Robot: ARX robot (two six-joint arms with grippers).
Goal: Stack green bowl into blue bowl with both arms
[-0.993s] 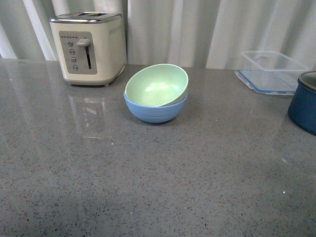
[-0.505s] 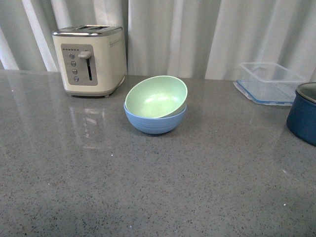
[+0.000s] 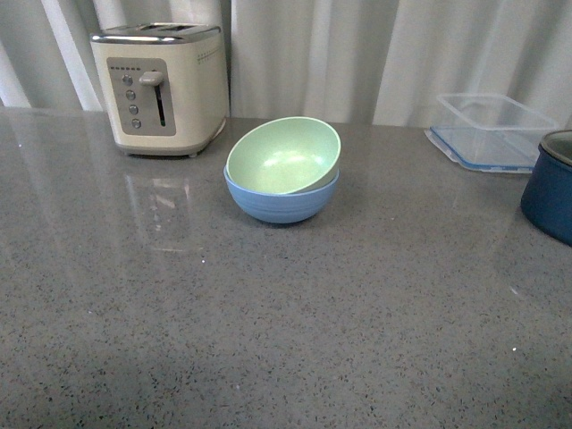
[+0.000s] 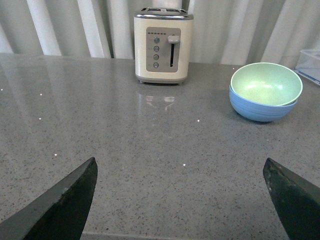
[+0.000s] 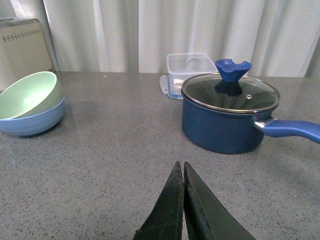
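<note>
The green bowl (image 3: pixel 284 155) sits tilted inside the blue bowl (image 3: pixel 281 204) on the grey counter, in front of the toaster. Both bowls also show in the left wrist view, green (image 4: pixel 265 83) in blue (image 4: pixel 260 110), and in the right wrist view, green (image 5: pixel 27 94) in blue (image 5: pixel 32 122). Neither arm shows in the front view. My left gripper (image 4: pixel 180 167) is open and empty, well back from the bowls. My right gripper (image 5: pixel 181 167) is shut and empty, low over the counter and away from the bowls.
A cream toaster (image 3: pixel 161 87) stands at the back left. A clear plastic container (image 3: pixel 492 130) lies at the back right. A dark navy pot (image 5: pixel 227 117) with a glass lid and blue handle stands near my right gripper. White curtains hang behind.
The front view shifted down and then back up; the bowls stay nested and nothing on the counter has moved.
</note>
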